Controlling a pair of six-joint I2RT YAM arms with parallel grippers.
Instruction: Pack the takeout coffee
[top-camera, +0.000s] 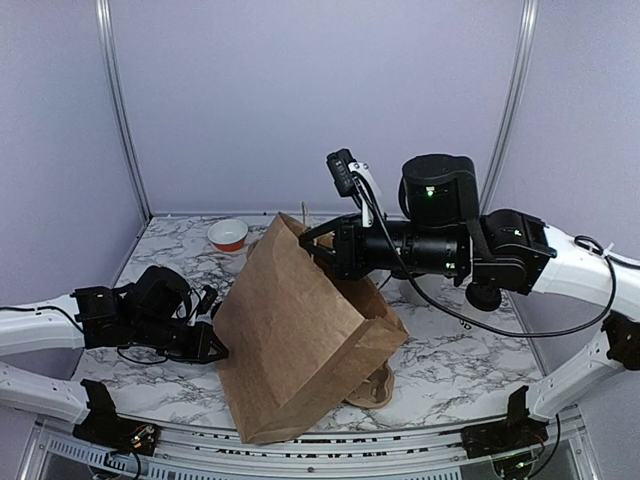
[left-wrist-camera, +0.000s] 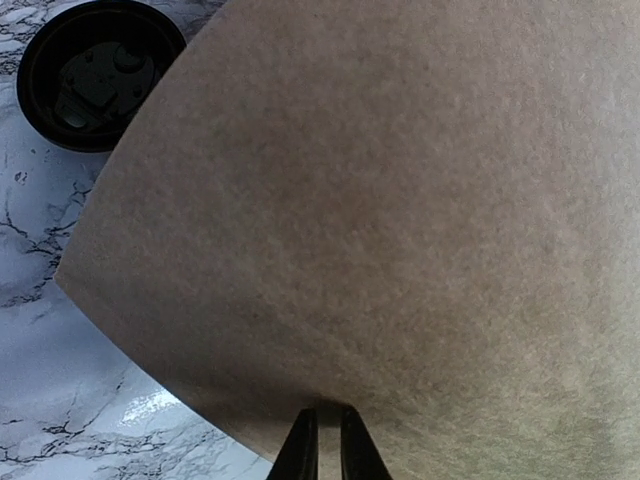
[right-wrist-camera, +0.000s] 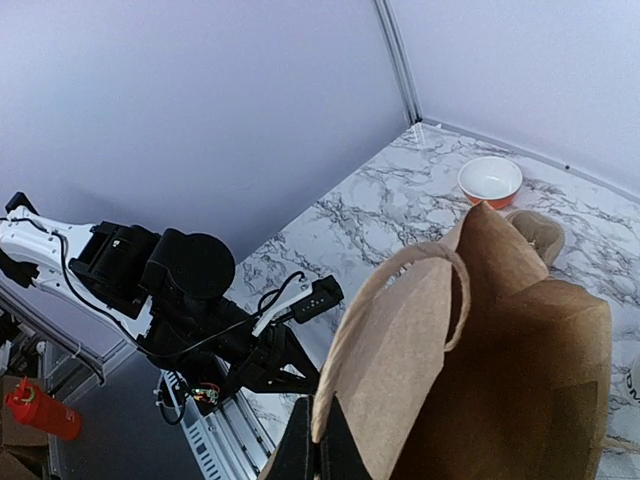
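Task item: one round black plastic lid (left-wrist-camera: 100, 75) lies flat on the marble bench (top-camera: 450, 360), just beside the edge of the brown paper bag (top-camera: 300, 340). Being round, it has no long axis; its flat face points up at the camera. Which face that is cannot be told. The white cup cannot be identified with certainty in any view.

Count: one lid, one bag, one small white bowl with a red outside (top-camera: 228, 235) behind the bag, one brown pulp cup carrier (top-camera: 378, 388) partly under the bag's near corner, and two tools.

The bag stands tilted, mouth uppermost.

Left tool (left-wrist-camera: 320, 445): fingers nearly together, pinched on the bag's lower edge.

Right tool (right-wrist-camera: 318, 450): clamped on the bag's top rim beside its paper handle.

Only the left wrist view shows the lid. Only the top view shows the carrier.
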